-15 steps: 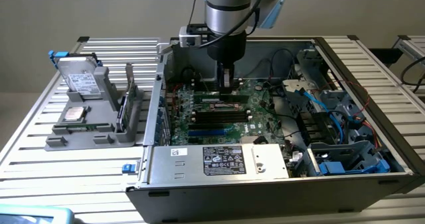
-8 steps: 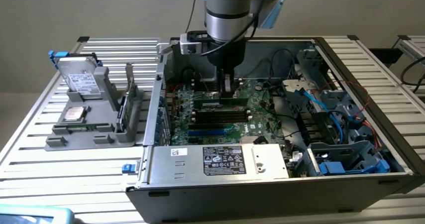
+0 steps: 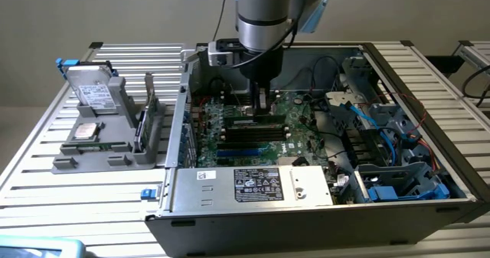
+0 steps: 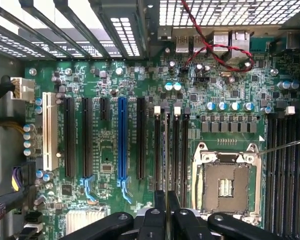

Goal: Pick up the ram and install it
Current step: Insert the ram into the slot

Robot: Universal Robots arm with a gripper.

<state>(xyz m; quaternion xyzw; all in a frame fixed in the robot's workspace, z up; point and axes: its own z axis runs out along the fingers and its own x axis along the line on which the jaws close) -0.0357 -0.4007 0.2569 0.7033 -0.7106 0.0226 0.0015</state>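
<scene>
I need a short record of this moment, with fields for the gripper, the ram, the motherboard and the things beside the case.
gripper: shut on the ram, low inside the open computer case
ram: on edge, in line with the black memory slots; whether it is seated cannot be told
motherboard: green, its CPU socket empty
beside the case: gray tray with parts, at the exterior view's left

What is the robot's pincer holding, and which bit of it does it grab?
The pincer is shut on the ram, pinching its upper long edge near the middle, over the memory slots.
</scene>
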